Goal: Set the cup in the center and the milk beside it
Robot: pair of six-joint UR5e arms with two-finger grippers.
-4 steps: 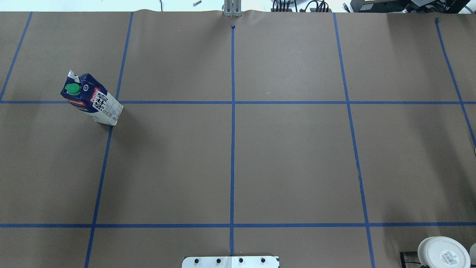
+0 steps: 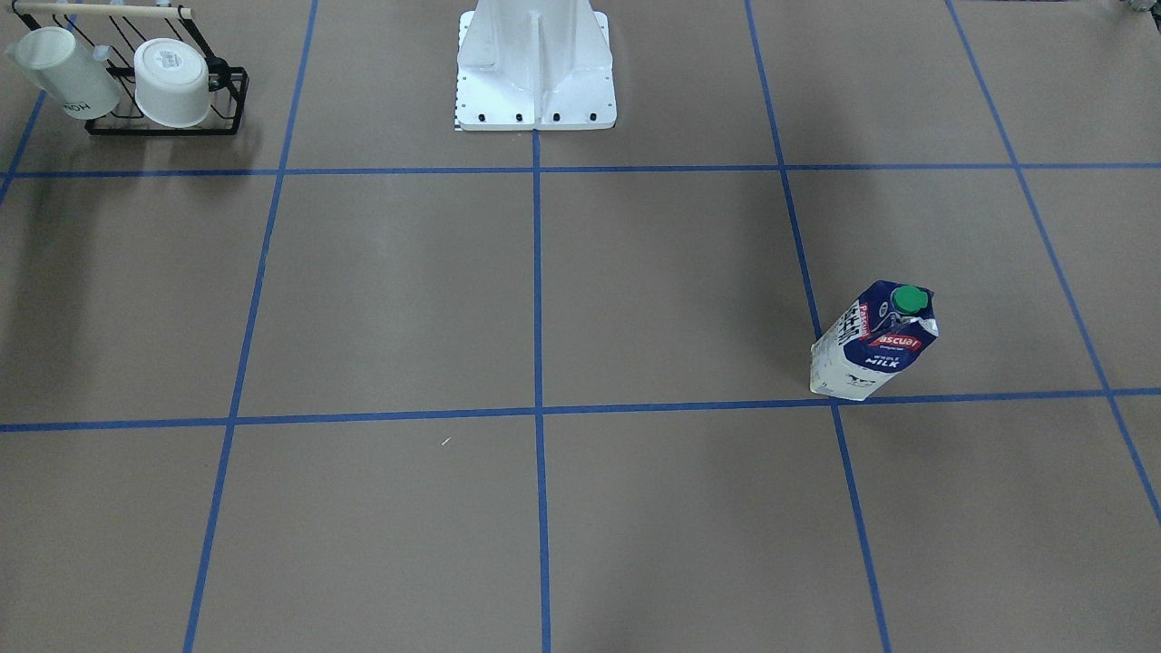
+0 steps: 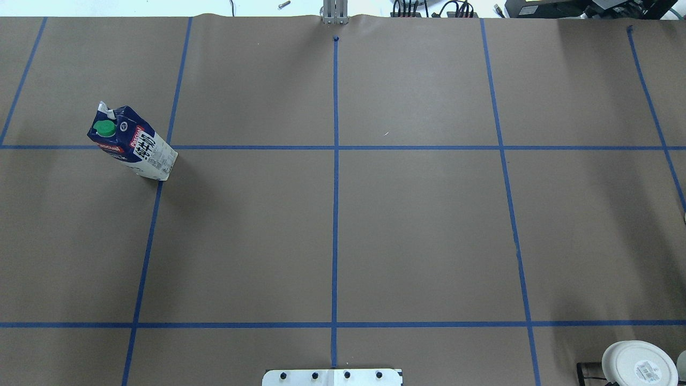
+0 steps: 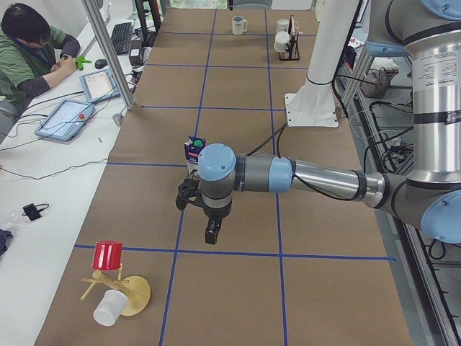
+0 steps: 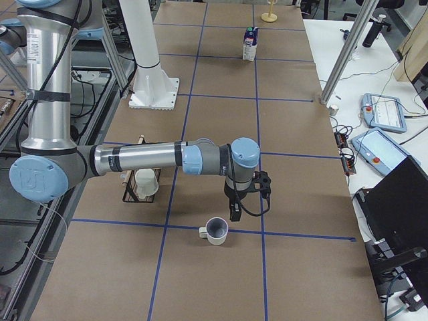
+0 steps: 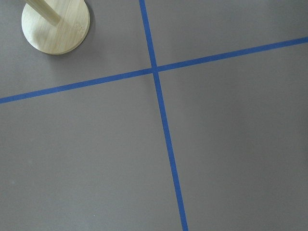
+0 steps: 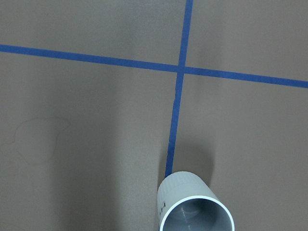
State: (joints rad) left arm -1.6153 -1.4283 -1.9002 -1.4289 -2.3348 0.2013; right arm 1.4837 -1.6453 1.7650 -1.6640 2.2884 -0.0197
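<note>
The milk (image 3: 131, 143), a dark blue and white carton with a green cap, stands upright at the table's left; it also shows in the front view (image 2: 873, 343) and both side views (image 4: 194, 148) (image 5: 251, 43). The cup (image 5: 215, 230), white with a dark grey inside, stands upright at the table's right end, also in the right wrist view (image 7: 195, 207). My right gripper (image 5: 235, 210) hangs just above and beside it. My left gripper (image 4: 211, 234) hangs over bare table, nearer than the milk. Both are open. The center (image 3: 335, 214) is bare.
A black wire rack (image 2: 163, 130) holds a cup with a labelled base (image 2: 172, 82) and a lettered mug (image 2: 63, 73). A wooden mug tree (image 4: 115, 285) with a red cup (image 4: 108, 256) stands at the left end. An operator (image 4: 29, 50) sits beside the table.
</note>
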